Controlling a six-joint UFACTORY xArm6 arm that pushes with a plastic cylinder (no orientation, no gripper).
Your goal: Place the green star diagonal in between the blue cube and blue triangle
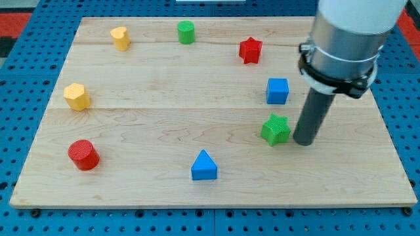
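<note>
The green star (pixel 275 129) lies on the wooden board at the view's right of centre. The blue cube (pixel 277 90) sits just above it. The blue triangle (pixel 204 166) lies lower and to the left of the star. My tip (pixel 304 141) rests on the board right beside the star's right side, touching it or nearly so. The rod rises from there to the grey arm body at the view's top right.
A red star (pixel 250 50), a green cylinder (pixel 186 31) and a yellow heart (pixel 120 37) lie along the board's top. A yellow hexagon (pixel 77 96) and a red cylinder (pixel 83 155) lie at the left. The wooden board's edge (pixel 210 202) runs along the bottom.
</note>
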